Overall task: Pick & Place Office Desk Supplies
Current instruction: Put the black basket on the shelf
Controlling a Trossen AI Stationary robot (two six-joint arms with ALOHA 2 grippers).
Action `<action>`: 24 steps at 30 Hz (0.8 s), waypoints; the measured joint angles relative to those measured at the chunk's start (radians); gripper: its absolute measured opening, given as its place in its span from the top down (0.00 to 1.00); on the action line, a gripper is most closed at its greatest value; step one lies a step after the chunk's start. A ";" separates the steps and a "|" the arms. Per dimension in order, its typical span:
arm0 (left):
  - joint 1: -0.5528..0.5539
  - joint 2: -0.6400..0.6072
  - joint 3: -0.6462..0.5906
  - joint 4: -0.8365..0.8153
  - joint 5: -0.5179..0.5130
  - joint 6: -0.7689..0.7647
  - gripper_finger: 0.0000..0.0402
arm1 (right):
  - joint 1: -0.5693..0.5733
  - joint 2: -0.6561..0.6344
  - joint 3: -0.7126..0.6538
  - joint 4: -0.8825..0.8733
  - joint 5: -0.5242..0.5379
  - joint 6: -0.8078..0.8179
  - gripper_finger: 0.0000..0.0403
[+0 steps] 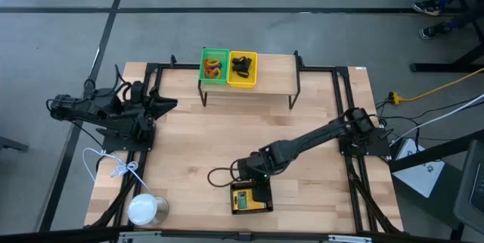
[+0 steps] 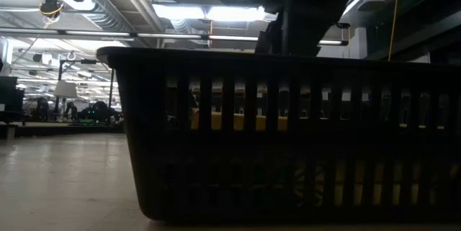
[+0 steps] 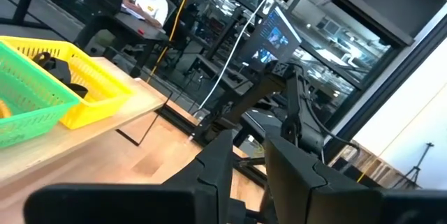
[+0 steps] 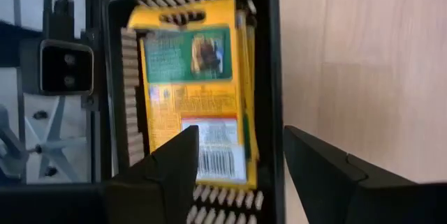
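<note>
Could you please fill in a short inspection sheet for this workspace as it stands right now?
Surface: light wooden table with a small raised wooden shelf at the back.
Job's things: green plastic tray holding orange loops and yellow plastic tray holding black clips, side by side on the shelf; black mesh tray holding yellow printed boxes.
Clutter: white round can.
Grippers: right gripper open above the mesh tray; left gripper parked at the left edge.
Cables: white cord; yellow cable on the floor.
Surroundings: seated person.
</note>
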 joint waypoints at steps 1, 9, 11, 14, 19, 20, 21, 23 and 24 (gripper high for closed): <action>0.000 0.000 0.000 0.000 0.000 0.006 0.80 | 0.003 0.007 0.001 0.016 0.005 0.012 0.48; 0.000 0.000 0.000 -0.032 -0.023 0.010 0.80 | 0.001 0.040 0.001 0.038 0.033 0.096 0.55; 0.000 0.000 0.000 -0.045 -0.023 0.010 0.80 | -0.003 0.040 0.001 0.047 0.045 0.117 0.60; 0.000 0.000 0.000 -0.055 -0.024 0.010 0.80 | -0.012 0.040 0.001 0.044 0.053 0.141 0.69; 0.000 0.000 -0.001 -0.060 -0.024 0.010 0.80 | -0.013 0.040 0.001 0.048 0.054 0.166 0.92; 0.000 0.000 0.000 -0.062 -0.024 0.010 0.80 | -0.013 0.039 0.001 0.047 0.050 0.167 0.95; 0.000 0.000 0.000 -0.067 -0.024 0.010 0.80 | -0.012 0.039 0.001 0.048 0.046 0.166 0.97; 0.000 0.000 -0.001 -0.076 -0.024 0.010 0.80 | -0.012 0.039 0.001 0.049 0.022 0.165 0.96; 0.000 0.000 -0.001 -0.081 -0.023 0.010 0.80 | -0.013 0.039 0.001 0.049 0.001 0.165 0.93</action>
